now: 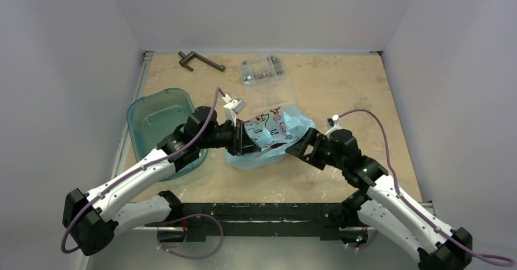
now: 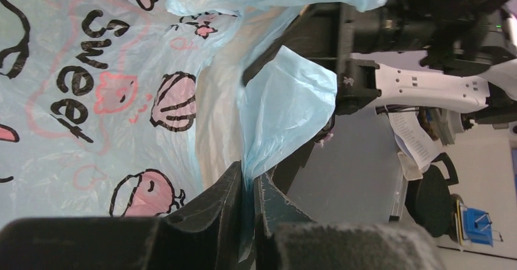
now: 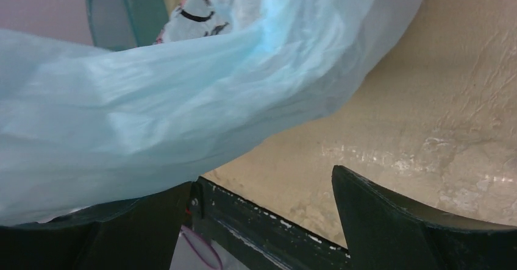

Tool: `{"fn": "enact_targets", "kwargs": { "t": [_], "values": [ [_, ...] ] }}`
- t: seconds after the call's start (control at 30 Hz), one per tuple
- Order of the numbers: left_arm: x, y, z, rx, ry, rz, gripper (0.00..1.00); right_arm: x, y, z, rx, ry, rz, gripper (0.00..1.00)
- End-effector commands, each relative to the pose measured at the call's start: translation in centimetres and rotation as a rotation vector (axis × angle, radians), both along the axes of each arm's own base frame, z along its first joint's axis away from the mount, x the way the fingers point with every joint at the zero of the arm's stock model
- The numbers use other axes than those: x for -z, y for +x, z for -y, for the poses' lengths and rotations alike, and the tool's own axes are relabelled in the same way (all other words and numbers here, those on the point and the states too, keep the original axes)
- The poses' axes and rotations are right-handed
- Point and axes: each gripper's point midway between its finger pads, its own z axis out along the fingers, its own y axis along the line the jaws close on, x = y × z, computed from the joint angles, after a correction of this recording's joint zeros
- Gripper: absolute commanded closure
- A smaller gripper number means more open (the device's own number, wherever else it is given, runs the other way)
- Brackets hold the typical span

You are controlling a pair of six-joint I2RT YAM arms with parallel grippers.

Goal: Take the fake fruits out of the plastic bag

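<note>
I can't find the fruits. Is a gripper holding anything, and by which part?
The left gripper pinches the bag by a fold of its blue plastic. The right gripper is open, holding nothing.

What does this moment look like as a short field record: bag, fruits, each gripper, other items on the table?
bag: light-blue printed plastic bag, crumpled mid-table between the two arms
fruits: none visible in any view
left gripper: shut on a fold of the bag's film
right gripper: open, film draped over one finger, nothing clamped
other items: teal translucent tub left of the bag; clear flat parts box and dark metal tool near the far edge
task state: no fruit seen outside the bag
</note>
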Motion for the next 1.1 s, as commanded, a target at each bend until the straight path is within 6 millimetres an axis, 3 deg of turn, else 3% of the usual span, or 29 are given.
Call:
{"fn": "enact_targets", "kwargs": {
  "t": [0.0, 0.17, 0.23, 0.37, 0.5, 0.63, 0.8, 0.97, 1.07],
  "values": [
    [-0.8, -1.1, 0.2, 0.016, -0.035, 0.018, 0.88, 0.9, 0.8, -1.8, 0.005, 0.121, -0.016, 0.17],
    [0.5, -2.2, -0.4, 0.019, -0.014, -0.009, 0.87, 1.5, 1.1, -1.6, 0.022, 0.126, 0.007, 0.24],
    [1.1, -2.9, -0.5, 0.038, -0.011, -0.018, 0.82, 2.0, 1.1, -1.0, 0.042, 0.107, 0.013, 0.33],
    [2.1, -3.7, -0.9, 0.057, 0.025, -0.040, 0.72, -0.7, 0.6, -2.3, -0.038, 0.205, 0.106, 0.31],
    [1.7, -4.1, -0.8, 0.085, 0.025, -0.043, 0.66, -2.2, 1.2, -2.3, -0.023, 0.231, 0.158, 0.28],
    [0.1, -4.2, -0.7, 0.097, 0.013, -0.017, 0.50, -2.5, 1.5, -3.4, -0.061, 0.268, 0.157, 0.32],
    [-3.6, -3.6, -1.3, 0.082, 0.032, 0.073, 0.35, -1.3, 1.3, -4.3, -0.118, 0.247, 0.134, 0.63],
    [-7.2, -1.8, -2.2, 0.028, 0.098, 0.189, 0.23, -0.2, 0.7, -4.0, -0.130, 0.228, 0.128, 0.84],
    [-8.3, -0.1, -1.6, 0.020, 0.151, 0.225, 0.20, 0.1, 0.4, -3.8, -0.139, 0.226, 0.134, 0.96]
  ]
}}
